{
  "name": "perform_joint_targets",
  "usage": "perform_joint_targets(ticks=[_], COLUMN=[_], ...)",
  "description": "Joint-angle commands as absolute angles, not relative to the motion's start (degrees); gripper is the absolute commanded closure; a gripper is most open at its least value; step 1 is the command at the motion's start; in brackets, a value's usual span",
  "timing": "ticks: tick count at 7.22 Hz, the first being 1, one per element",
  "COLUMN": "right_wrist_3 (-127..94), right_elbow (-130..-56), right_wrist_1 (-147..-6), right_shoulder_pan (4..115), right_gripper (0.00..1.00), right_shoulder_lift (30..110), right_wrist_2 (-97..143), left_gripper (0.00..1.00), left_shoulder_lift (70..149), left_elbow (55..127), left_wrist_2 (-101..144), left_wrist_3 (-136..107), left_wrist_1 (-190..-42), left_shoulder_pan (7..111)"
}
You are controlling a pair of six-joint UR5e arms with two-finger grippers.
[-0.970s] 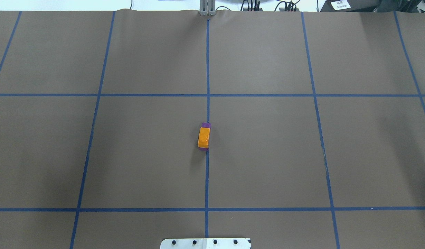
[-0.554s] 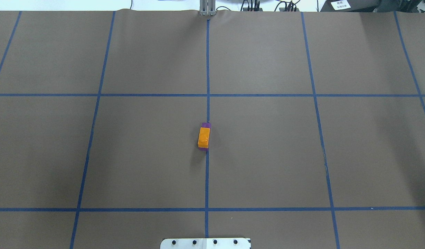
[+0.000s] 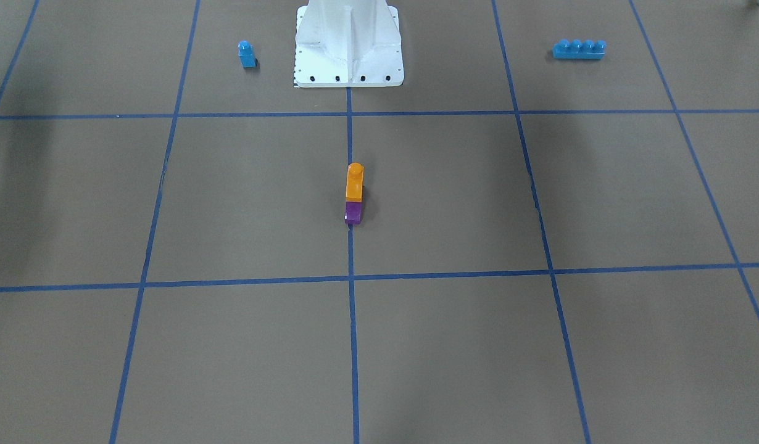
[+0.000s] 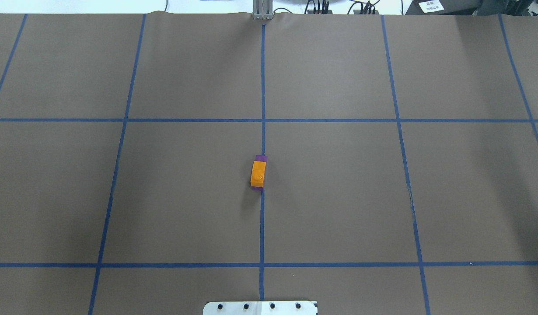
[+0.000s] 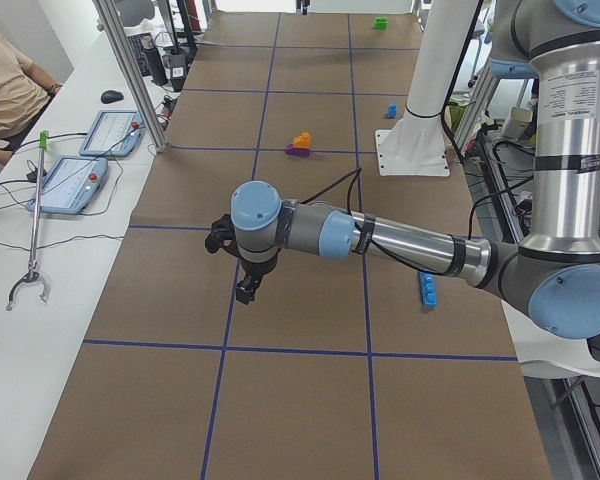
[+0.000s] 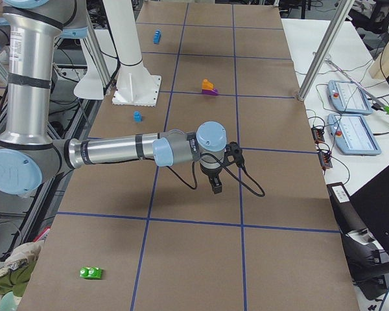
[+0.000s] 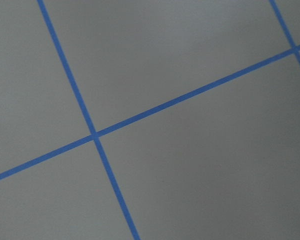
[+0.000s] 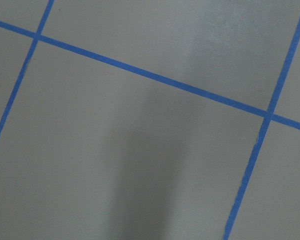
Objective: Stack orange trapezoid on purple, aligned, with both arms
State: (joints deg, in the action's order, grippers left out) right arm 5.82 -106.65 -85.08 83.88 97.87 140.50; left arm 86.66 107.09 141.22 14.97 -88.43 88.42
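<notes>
The orange trapezoid (image 4: 258,173) sits on top of the purple block (image 4: 261,158) at the table's middle, on the centre tape line. In the front-facing view the orange one (image 3: 354,183) stands above the purple one (image 3: 353,213), stud up. Neither gripper touches them. The left gripper (image 5: 245,293) shows only in the exterior left view, hanging over the table far from the stack (image 5: 300,145). The right gripper (image 6: 216,188) shows in the exterior right view and at the top edge of the exterior left view, also far from the stack (image 6: 209,87). I cannot tell whether either is open or shut. The wrist views show only taped table.
A small blue single-stud block (image 3: 247,54) and a long blue four-stud brick (image 3: 579,49) lie on either side of the white robot base (image 3: 347,43). A green block (image 6: 91,273) lies at the table's right end. Operator tablets sit on side benches.
</notes>
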Motion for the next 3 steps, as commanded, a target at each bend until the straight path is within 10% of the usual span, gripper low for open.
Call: perform_joint_targets(ticks=[1,3], right_wrist_3=[5.9,5.8], right_elbow=[-106.4,-104.2], right_wrist_1=[-85.2,-85.1], right_shoulder_pan=[83.6,83.6], right_gripper=[0.0,0.0], right_shoulder_lift=[96.7,95.1], right_wrist_2=[139.8,137.7], left_gripper=[0.0,0.0], left_shoulder_lift=[87.0,87.5], left_elbow=[108.8,111.1], left_wrist_2=[140.7,140.4], left_wrist_3=[14.4,13.5], left_wrist_1=[-88.3,-88.3], left_shoulder_pan=[88.5,88.5])
